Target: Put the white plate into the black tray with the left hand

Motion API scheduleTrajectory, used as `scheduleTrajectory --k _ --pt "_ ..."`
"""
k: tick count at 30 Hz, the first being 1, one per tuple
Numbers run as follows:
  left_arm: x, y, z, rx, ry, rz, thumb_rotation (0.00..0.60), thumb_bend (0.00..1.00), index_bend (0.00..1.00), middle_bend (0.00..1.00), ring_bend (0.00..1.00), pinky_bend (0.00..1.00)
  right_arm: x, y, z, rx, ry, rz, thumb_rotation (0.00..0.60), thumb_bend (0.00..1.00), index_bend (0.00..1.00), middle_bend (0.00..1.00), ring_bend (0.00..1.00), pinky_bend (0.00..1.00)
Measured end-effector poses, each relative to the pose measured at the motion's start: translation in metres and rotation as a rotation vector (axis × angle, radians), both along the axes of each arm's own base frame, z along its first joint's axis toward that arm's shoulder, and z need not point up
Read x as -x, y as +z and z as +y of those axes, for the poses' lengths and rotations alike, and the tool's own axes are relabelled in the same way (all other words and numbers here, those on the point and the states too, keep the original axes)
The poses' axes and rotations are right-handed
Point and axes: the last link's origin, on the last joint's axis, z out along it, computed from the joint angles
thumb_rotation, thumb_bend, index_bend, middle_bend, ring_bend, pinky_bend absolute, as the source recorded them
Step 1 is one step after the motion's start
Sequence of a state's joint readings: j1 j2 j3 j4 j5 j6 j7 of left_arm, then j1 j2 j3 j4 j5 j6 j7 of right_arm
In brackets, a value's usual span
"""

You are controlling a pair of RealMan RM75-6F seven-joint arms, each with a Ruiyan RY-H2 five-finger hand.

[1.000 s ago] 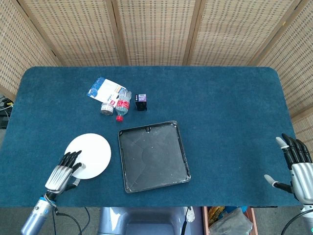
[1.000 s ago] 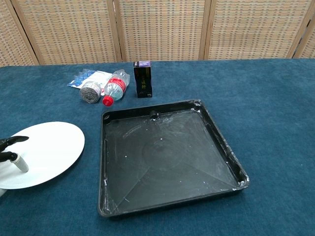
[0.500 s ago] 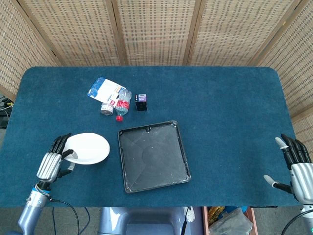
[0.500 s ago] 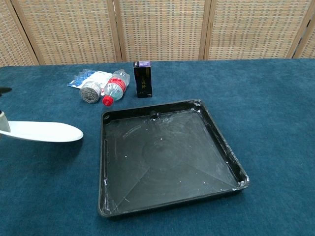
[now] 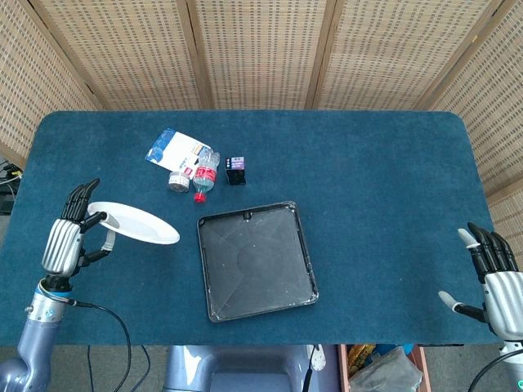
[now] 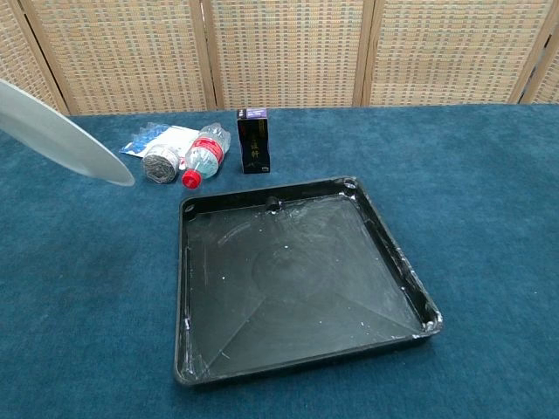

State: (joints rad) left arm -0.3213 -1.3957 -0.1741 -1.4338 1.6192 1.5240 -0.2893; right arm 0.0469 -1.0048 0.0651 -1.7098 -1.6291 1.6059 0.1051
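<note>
My left hand point(image 5: 72, 233) grips the white plate point(image 5: 136, 224) by its left rim and holds it tilted, up off the table, left of the black tray point(image 5: 256, 260). In the chest view the plate point(image 6: 63, 135) hangs high at the left edge, and the hand itself is out of frame. The tray point(image 6: 297, 275) lies flat at the table's middle with nothing in it. My right hand point(image 5: 495, 274) hovers at the table's front right corner, fingers spread, holding nothing.
Behind the tray lie a plastic bottle with a red cap point(image 5: 203, 172), a small silver can point(image 5: 178, 181), a blue-white packet point(image 5: 169, 148) and a small black box point(image 5: 235, 170). Wicker screens stand behind the table.
The left hand has lifted the plate off the table and carried it up and leftward, tilting it. The right hand has barely moved.
</note>
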Motion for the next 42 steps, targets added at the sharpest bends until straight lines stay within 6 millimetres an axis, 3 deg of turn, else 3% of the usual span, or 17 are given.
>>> scheduleTrajectory --k 4,8,11,16,24,32,34,36,37,39,42 --pt "-0.028 0.007 0.004 -0.021 -0.082 -0.011 0.600 0.53 0.75 0.00 0.00 0.00 0.000 -0.001 -0.001 -0.003 -0.002 0.002 0.600 0.00 0.00 0.00 0.00 0.00" --pt "-0.060 -0.003 0.009 -0.001 -0.196 0.024 0.600 0.53 0.76 0.00 0.00 0.00 0.001 -0.002 -0.002 -0.003 -0.005 0.009 0.600 0.00 0.00 0.00 0.00 0.00" --pt "-0.086 -0.023 0.013 0.050 -0.278 0.058 0.600 0.53 0.76 0.00 0.00 0.00 0.001 -0.004 -0.002 -0.007 -0.006 0.017 0.600 0.00 0.00 0.00 0.00 0.00" --pt "-0.123 -0.074 0.014 0.138 -0.378 0.121 0.600 0.53 0.77 0.00 0.00 0.00 0.002 -0.008 -0.005 -0.016 -0.018 0.034 0.600 0.00 0.00 0.00 0.00 0.00" --pt "-0.149 -0.130 0.026 0.208 -0.419 0.194 0.600 0.53 0.77 0.00 0.00 0.00 0.004 -0.013 -0.010 -0.019 -0.037 0.052 0.600 0.00 0.00 0.00 0.00 0.00" --pt "-0.155 -0.162 0.042 0.213 -0.418 0.238 0.600 0.49 0.75 0.00 0.00 0.00 0.006 -0.015 -0.011 -0.019 -0.054 0.059 0.600 0.00 0.00 0.00 0.00 0.00" --pt "-0.152 -0.168 0.040 0.230 -0.419 0.252 0.600 0.35 0.68 0.00 0.00 0.00 0.006 -0.014 -0.011 -0.017 -0.056 0.058 0.600 0.00 0.00 0.00 0.00 0.00" --pt "-0.146 -0.171 0.037 0.255 -0.418 0.275 0.600 0.10 0.46 0.00 0.00 0.00 0.007 -0.014 -0.011 -0.016 -0.056 0.055 0.600 0.00 0.00 0.00 0.00 0.00" --pt "-0.143 -0.170 0.036 0.265 -0.415 0.287 0.600 0.05 0.37 0.00 0.00 0.00 0.007 -0.013 -0.010 -0.015 -0.056 0.053 0.600 0.00 0.00 0.00 0.00 0.00" --pt "-0.136 -0.166 0.035 0.287 -0.403 0.315 0.600 0.00 0.11 0.00 0.00 0.00 0.007 -0.013 -0.010 -0.014 -0.055 0.051 0.600 0.00 0.00 0.00 0.00 0.00" --pt "-0.128 -0.157 0.032 0.325 -0.377 0.370 0.600 0.00 0.00 0.00 0.00 0.00 0.006 -0.013 -0.010 -0.016 -0.052 0.051 0.600 0.00 0.00 0.00 0.00 0.00"
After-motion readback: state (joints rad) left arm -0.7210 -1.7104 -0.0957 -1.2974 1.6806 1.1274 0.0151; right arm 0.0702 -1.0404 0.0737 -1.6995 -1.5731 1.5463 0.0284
